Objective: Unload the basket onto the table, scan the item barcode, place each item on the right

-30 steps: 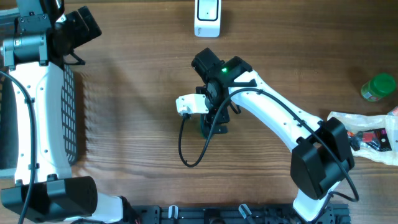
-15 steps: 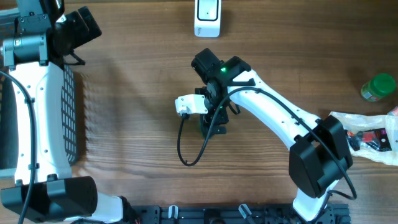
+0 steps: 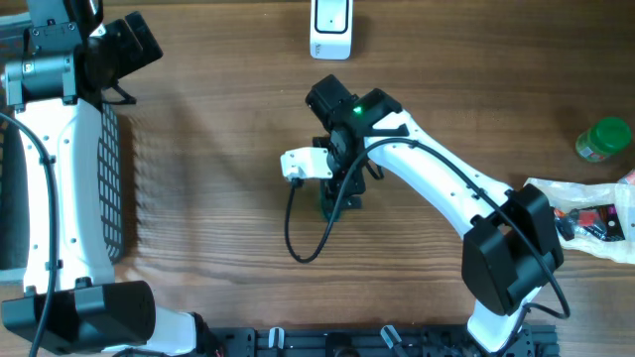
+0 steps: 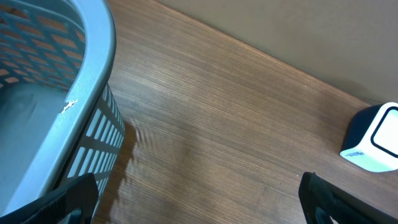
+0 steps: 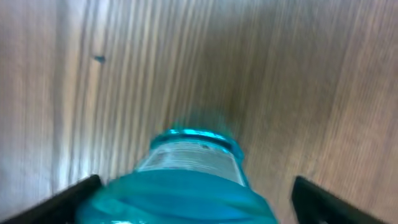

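Note:
A translucent teal bottle (image 5: pixel 196 158) with a pale label stands on the wood, filling the bottom of the right wrist view. My right gripper (image 5: pixel 199 193) is open and straddles it. The left finger is close against the bottle's side and the right finger stands well apart from it. From overhead, the right gripper (image 3: pixel 340 193) points down at mid-table and hides most of the bottle. The white and dark scanner (image 3: pixel 330 28) stands at the far edge, and the left wrist view shows the scanner (image 4: pixel 373 146) at its right. My left gripper (image 4: pixel 196 193) hangs open over bare wood with nothing between its fingers.
A grey slotted basket (image 3: pixel 109 178) stands at the left under the left arm; its rim (image 4: pixel 93 81) fills the left of the left wrist view. A green-lidded jar (image 3: pixel 603 139) and a clear bag of items (image 3: pixel 595 218) sit at the right edge.
The right wrist shifts very slightly over the bottle. The left arm has not moved.

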